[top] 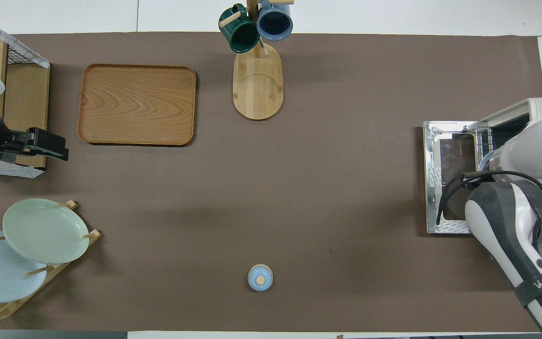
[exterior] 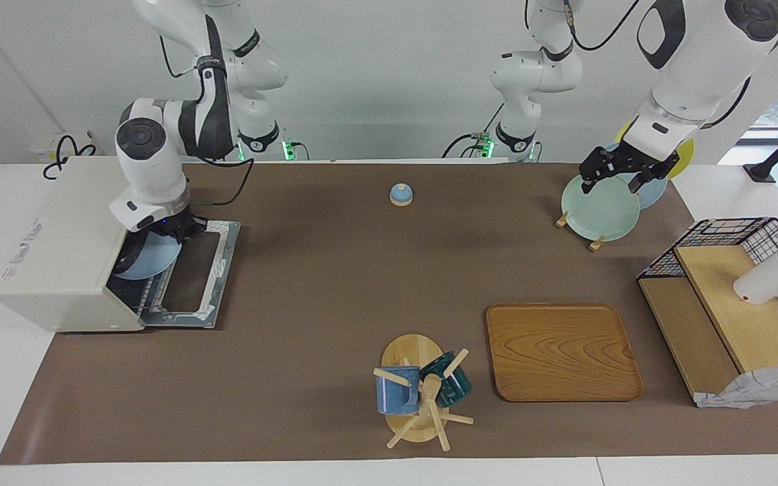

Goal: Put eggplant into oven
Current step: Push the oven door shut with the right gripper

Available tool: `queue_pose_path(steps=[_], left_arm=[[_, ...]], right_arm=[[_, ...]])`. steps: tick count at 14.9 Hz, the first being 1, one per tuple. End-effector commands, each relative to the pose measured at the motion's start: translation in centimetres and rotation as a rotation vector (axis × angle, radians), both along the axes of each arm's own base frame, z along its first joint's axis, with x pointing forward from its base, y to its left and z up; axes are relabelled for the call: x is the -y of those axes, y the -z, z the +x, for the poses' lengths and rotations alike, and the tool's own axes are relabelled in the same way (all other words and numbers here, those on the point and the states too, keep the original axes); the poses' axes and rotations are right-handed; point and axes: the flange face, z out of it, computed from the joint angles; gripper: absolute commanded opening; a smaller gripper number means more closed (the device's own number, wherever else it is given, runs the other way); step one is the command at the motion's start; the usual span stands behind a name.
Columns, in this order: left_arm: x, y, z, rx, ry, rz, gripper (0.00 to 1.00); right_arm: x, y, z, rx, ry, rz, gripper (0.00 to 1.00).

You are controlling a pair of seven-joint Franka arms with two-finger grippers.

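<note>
1. The right gripper (exterior: 176, 229) is clenched on the rim of a round pale blue plate (exterior: 152, 260) at the mouth of the boxy off-white toaster oven (exterior: 65, 243), which stands at the right arm's end of the table with its glass door (exterior: 193, 270) folded down flat.
2. The plate is already partly inside the oven cavity, above the wire rack. The long dark purple eggplant is not clearly visible now; a dark shape at the plate's inner edge is probably it, riding on the plate into the oven, though I cannot be certain.
3. In the overhead view the right arm covers the oven mouth, so plate and gripper are hidden there.
4. Risks, as I judge them: the plate could tip and let the eggplant roll off onto the door; the plate rim could catch on the rack bars or the oven's upper edge; the wrist could knock the oven housing, since the opening is low.
5. The left gripper (exterior: 622, 172) waits with fingers spread, empty, high up to the side of a pale green plate (exterior: 598, 209) standing in a wooden rack at the left arm's end.
6. Well apart from the oven are a small blue knob-topped lid (exterior: 400, 194), a wooden tray (exterior: 561, 351), a wooden mug stand (exterior: 416, 388) and a black wire basket (exterior: 733, 236). Nothing stands between the plate and the rack.
</note>
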Motion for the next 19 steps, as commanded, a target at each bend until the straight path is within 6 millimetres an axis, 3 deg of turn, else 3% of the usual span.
queue_pose_path(steps=[1,3,5,7,8,15,19], left_arm=[[-0.2,-0.3,-0.5,0.01,-0.004,-0.007,1.0],[-0.5,-0.3,-0.5,0.013,-0.01,-0.007,1.0],[-0.5,-0.3,-0.5,0.013,-0.01,-0.007,1.0],[-0.5,-0.3,-0.5,0.013,-0.01,-0.007,1.0],[-0.5,-0.3,-0.5,0.013,-0.012,-0.007,1.0],[-0.5,-0.3,-0.5,0.013,-0.01,-0.007,1.0],[-0.5,-0.3,-0.5,0.013,-0.012,-0.007,1.0]], right_arm=[[-0.6,-0.2,-0.5,-0.002,-0.018,0.029,0.25],[-3.4,-2.8,0.5,-0.03,-0.043,0.037,0.37],[-5.6,-3.9,1.3,-0.03,-0.051,0.067,0.37],[-7.2,-3.8,2.0,0.04,-0.033,0.116,0.08],[-8.6,-2.6,2.3,0.051,-0.026,0.121,0.0],[-10.1,5.8,4.1,0.098,0.073,0.129,0.0],[-10.0,7.5,3.9,0.074,0.068,0.124,0.0]])
